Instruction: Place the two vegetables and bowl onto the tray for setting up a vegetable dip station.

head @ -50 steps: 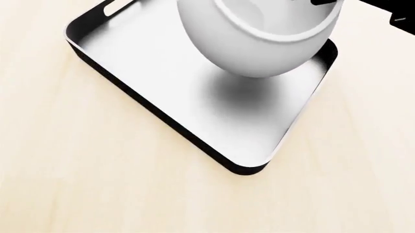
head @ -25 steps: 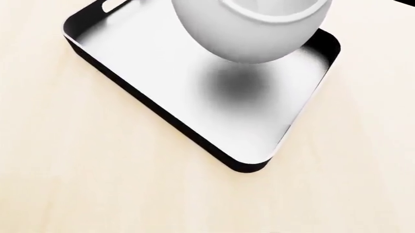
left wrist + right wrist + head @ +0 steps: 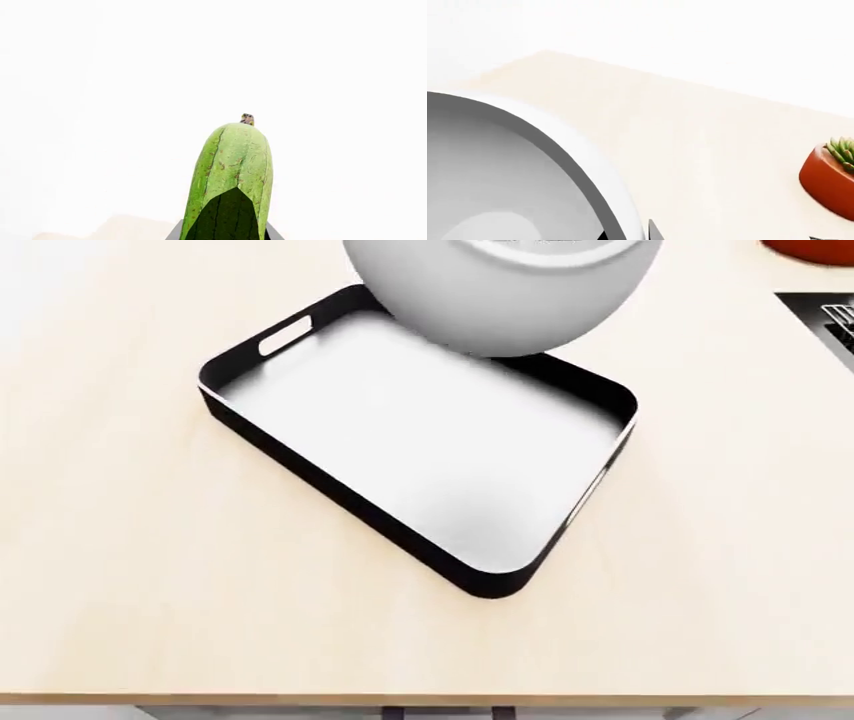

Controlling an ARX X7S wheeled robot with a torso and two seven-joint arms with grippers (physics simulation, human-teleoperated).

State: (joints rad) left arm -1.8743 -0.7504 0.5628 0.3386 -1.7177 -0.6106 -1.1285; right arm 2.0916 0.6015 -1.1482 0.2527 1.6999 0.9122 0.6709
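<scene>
Two task items are off the desk (image 3: 120,540) as we read these views; one, the carrot, we cannot find anywhere.

Item: tray (image 3: 267,425), black outside, grey inside, rectangular, lying askew on the desk with nothing in it. It serves as our landmark.

Item: white bowl (image 3: 501,290), above the tray's far edge and overlapping its far wall in the head view. It looks lifted rather than set down, though we cannot tell its height. The right wrist view shows its rim (image 3: 580,150) close to the camera. We judge the right hand is grasping it, but the fingers are not visible, so we cannot tell.

Item: green cucumber-like vegetable (image 3: 230,185), with its stem nub pointing away from the left wrist camera and a pale, blank background behind it. It appears to be carried by the left hand; the grip itself is hidden, so we cannot tell. Its place relative to the tray is not shown.

Also noted: a terracotta plant pot (image 3: 830,177) and a wire rack (image 3: 825,320), both on the desk beyond the tray's right end.

Step in hand, in our judgement: raising the bowl up and away from the tray. Next, it needs lowering inside the walls, toward one end, leaving floor space for both vegetables.
</scene>
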